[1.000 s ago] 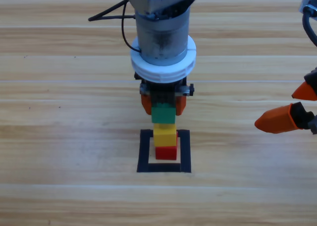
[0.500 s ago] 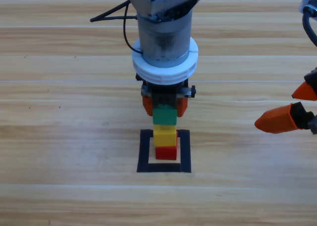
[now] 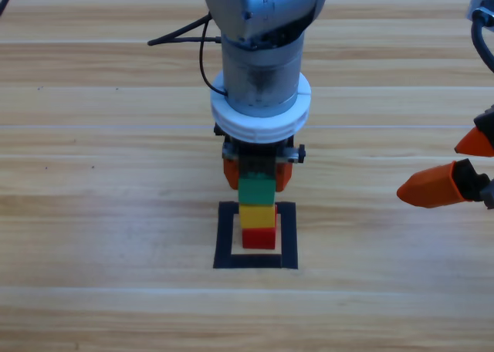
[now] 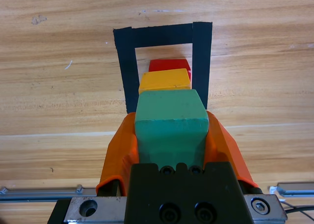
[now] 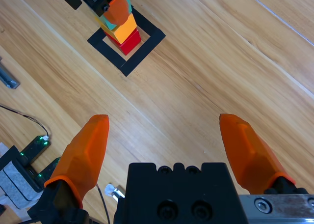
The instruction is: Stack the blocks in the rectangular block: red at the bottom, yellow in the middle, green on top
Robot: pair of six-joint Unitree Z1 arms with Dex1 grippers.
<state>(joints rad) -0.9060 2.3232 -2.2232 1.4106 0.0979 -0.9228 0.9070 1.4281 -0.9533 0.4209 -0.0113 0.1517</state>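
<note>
Inside the black tape rectangular block (image 3: 225,236) (image 4: 202,52) stands a stack. The red cube (image 3: 259,238) (image 4: 169,64) is at the bottom and the yellow cube (image 3: 258,214) (image 4: 164,80) sits on it. On top is the green cube (image 3: 256,188) (image 4: 170,123), with my left gripper (image 3: 256,174) (image 4: 170,135) shut on it, one orange jaw on each side. My right gripper (image 3: 455,167) (image 5: 169,140) waits open at the right edge, nothing between its jaws; its wrist view shows the stack (image 5: 122,27) far off.
Bare wooden table lies all around the tape square. A black cable (image 3: 189,32) trails from the left arm at the top. Cables and small electronics (image 5: 24,160) lie by the table edge in the right wrist view.
The left arm has shifted slightly right and lowered the green cube, closing the gap onto the yellow cube. The right arm has not moved.
</note>
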